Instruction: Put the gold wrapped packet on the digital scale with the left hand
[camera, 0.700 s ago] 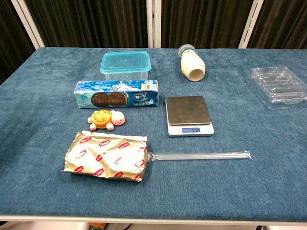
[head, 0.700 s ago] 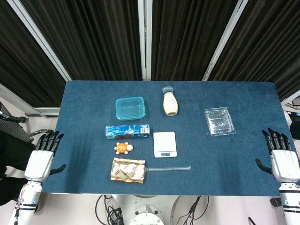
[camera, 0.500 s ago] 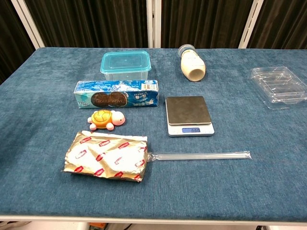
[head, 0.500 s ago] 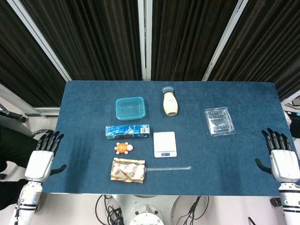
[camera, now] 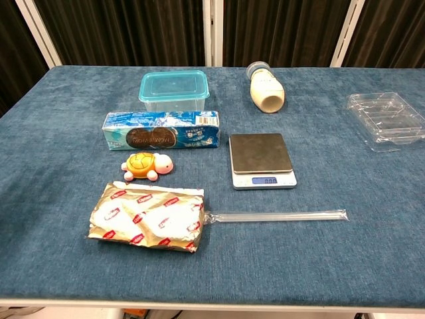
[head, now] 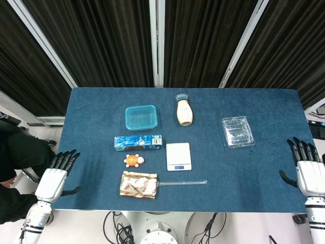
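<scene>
The gold wrapped packet (head: pixel 138 184) (camera: pixel 147 216) lies flat near the table's front edge, left of centre. Just behind and to its right sits the small digital scale (head: pixel 179 156) (camera: pixel 261 160), nothing on its platform. At the table's left front corner my left hand (head: pixel 53 179) hovers with fingers spread and nothing in it, well left of the packet. My right hand (head: pixel 307 170) is over the table by the right edge, fingers spread and nothing held. Neither hand shows in the chest view.
A toy turtle (head: pixel 133 160) lies just behind the packet, a blue biscuit box (head: pixel 138 142) behind that. A teal lidded container (head: pixel 141 117), a tipped bottle (head: pixel 184 112) and a clear plastic tray (head: pixel 237 131) sit farther back. A clear tube (head: pixel 182 182) lies right of the packet.
My left hand has shifted right and forward, toward the table's front left corner. My right hand has drifted slightly right. The objects on the table have not moved.
</scene>
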Robot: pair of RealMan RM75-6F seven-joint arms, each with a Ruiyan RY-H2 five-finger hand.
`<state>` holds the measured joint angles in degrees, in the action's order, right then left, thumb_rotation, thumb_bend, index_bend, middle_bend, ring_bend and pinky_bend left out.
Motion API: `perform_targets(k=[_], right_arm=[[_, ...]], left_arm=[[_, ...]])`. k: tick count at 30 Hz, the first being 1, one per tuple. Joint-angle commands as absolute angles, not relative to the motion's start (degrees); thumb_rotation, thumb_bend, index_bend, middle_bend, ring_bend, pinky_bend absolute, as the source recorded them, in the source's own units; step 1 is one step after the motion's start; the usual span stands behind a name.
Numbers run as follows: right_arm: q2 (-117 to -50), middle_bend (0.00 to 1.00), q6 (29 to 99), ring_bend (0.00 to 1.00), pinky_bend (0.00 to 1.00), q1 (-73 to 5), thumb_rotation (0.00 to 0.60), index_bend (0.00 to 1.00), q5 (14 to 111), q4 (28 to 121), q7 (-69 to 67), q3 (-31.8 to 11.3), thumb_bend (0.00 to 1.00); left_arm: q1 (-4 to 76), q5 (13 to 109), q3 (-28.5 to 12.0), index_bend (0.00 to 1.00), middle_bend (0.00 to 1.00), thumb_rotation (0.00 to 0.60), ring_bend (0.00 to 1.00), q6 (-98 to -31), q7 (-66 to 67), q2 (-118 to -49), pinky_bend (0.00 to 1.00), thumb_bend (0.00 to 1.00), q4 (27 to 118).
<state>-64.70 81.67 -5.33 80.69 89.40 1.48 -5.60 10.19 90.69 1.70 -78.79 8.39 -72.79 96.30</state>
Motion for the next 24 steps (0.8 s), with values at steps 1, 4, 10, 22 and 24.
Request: perform_targets(k=[1,4,10,22,24], right_arm=[[-64.5,0.0,81.5,0.0,0.0,-5.6,0.6,0.0,80.7,89.6,1.4,-5.8,0.16],[-64.3,0.0,81.3,0.0,0.0,-5.8,0.6,0.0,80.8,89.8,1.1,-5.9,0.16],[-63.5,0.0,80.8,0.0,0.0,-6.0,0.6,0.0,80.6,90.1,0.9,-6.0,0.16],[-63.3,0.0,80.5,0.0,0.0,-6.2,0.6,0.0,81.4,90.0,0.0,-5.5,0.16],[-63.3,0.0,80.6,0.0,0.0,-6.1,0.6,0.0,81.6,90.0,-0.1,-5.3,0.16]], left_arm=[[12.1,92.5,2.3,0.0,0.0,0.6,0.0,-76.3,7.8,-73.8,0.0,0.12,96.4],[14.2,93.9,2.2,0.0,0.0,0.6,0.0,-74.0,6.9,-75.5,0.0,0.12,96.3],[18.1,96.3,2.8,0.0,0.0,0.6,0.0,-69.3,4.3,-78.6,0.0,0.11,96.9],[22.1,95.8,3.2,0.0,0.0,0.6,0.0,-63.7,2.6,-86.1,0.0,0.06,97.3],[22.8,95.7,2.9,0.0,0.0,0.6,0.0,-63.0,3.1,-87.8,0.0,0.06,96.6]])
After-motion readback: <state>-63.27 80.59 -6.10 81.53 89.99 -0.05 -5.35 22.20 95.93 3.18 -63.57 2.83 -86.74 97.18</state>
